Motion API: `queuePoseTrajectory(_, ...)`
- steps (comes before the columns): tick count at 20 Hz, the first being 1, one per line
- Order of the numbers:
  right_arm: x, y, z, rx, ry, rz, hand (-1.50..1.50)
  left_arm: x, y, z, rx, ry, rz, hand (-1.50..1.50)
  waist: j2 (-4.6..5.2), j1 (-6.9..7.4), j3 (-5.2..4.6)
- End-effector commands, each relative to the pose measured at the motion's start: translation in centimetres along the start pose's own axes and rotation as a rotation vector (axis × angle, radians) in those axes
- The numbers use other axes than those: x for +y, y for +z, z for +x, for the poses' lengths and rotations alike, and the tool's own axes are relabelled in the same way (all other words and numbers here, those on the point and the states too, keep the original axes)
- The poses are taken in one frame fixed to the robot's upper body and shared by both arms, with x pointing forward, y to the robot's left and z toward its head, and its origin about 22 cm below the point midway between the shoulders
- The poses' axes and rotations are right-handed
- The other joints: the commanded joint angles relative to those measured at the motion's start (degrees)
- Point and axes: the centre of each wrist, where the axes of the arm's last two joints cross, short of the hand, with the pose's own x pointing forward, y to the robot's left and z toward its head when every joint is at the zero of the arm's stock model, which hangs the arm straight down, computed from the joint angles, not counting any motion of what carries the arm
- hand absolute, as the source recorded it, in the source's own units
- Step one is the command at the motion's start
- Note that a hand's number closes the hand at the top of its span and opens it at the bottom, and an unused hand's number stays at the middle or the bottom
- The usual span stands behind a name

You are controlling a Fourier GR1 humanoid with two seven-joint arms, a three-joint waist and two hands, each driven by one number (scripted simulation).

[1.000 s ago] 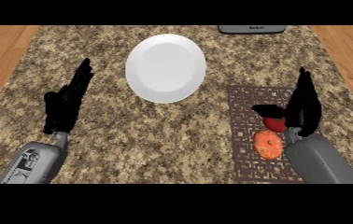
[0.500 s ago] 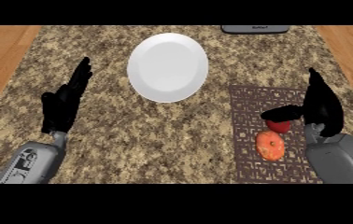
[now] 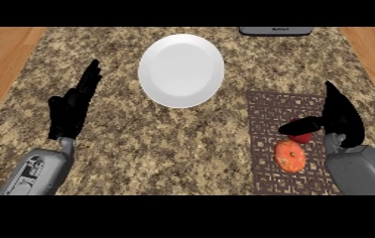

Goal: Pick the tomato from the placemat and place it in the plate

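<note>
Right hand [image 3: 341, 118] low over the right half of the placemat [image 3: 282, 108], fingers straight and pointing up-view, thumb stretched out leftward, holding nothing. Just under that thumb, a small red thing [image 3: 302, 137], mostly covered, too hidden to name. Below the thumb and just left of the grey wrist, the orange-red tomato [image 3: 290, 156] lying on the placemat, untouched. Up and well to the left of the hand, the white plate [image 3: 181, 69], bare, with open speckled counter [image 3: 147, 143] between it and the mat. Beyond the fingertips, at the counter's far edge, a dark flat object [image 3: 275, 30] cut off by the view. Far across to the left, left hand [image 3: 72, 108] resting open, fingers up, near the counter's left side; wooden floor [image 3: 16, 48] showing past that edge
</note>
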Motion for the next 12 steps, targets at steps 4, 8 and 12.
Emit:
queuePoseTrajectory(4,0.9,-3.0,-0.3,0.176,0.085,0.098,-1.5,-2.3,-0.6,-0.4,-0.021,0.003,-0.012,0.0,0.19,0.23,0.03)
queuePoseTrajectory(8,2.9,-3.7,-2.0,0.18,0.074,0.099,-1.5,-0.1,-0.3,-1.3,-0.002,0.014,0.006,0.0,0.12,0.14,0.04)
queuePoseTrajectory(12,3.9,-3.3,-3.8,0.19,0.102,0.128,-1.5,0.2,0.8,-0.4,-0.004,0.012,0.001,0.0,0.01,0.14,0.04)
